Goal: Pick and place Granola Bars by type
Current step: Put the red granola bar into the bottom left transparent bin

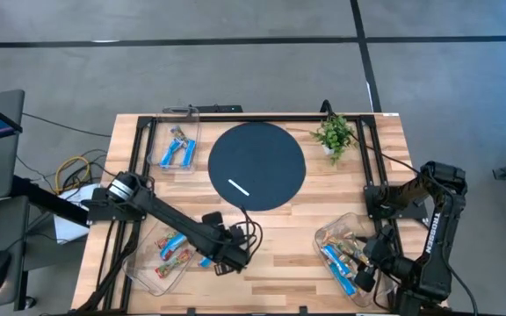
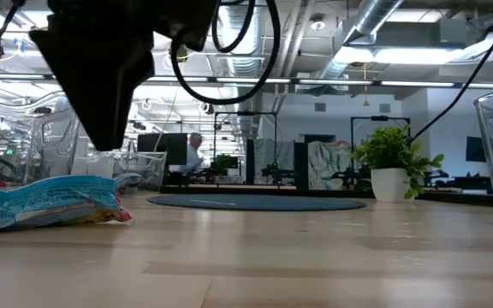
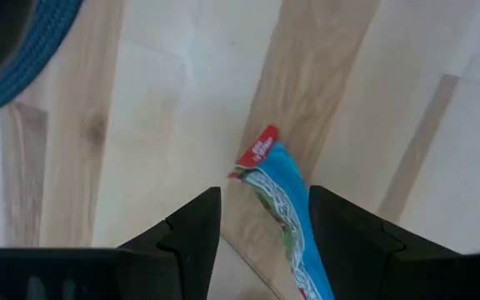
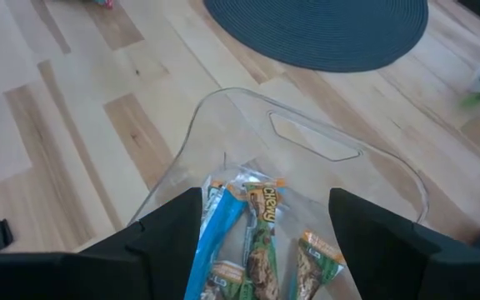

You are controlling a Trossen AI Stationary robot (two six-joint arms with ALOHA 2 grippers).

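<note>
A blue granola bar (image 3: pixel 283 204) with a red end lies flat on the wooden table, just right of the near-left tray. My left gripper (image 3: pixel 265 218) points down over it, open, a finger on either side. In the low view the dark gripper (image 2: pixel 105 103) hangs a little above the bar (image 2: pixel 50 201). My right gripper (image 4: pixel 265 200) waits open above the near-right clear tray (image 4: pixel 307 137), which holds a blue bar (image 4: pixel 219 242) and tan-and-green bars (image 4: pixel 261 229).
A clear tray (image 1: pixel 179 145) at the far left holds blue bars. The near-left tray (image 1: pixel 163 253) holds mixed bars. A dark round mat (image 1: pixel 257 165) with a white stick (image 1: pixel 239 187) lies mid-table, and a potted plant (image 1: pixel 335 134) stands at the far right.
</note>
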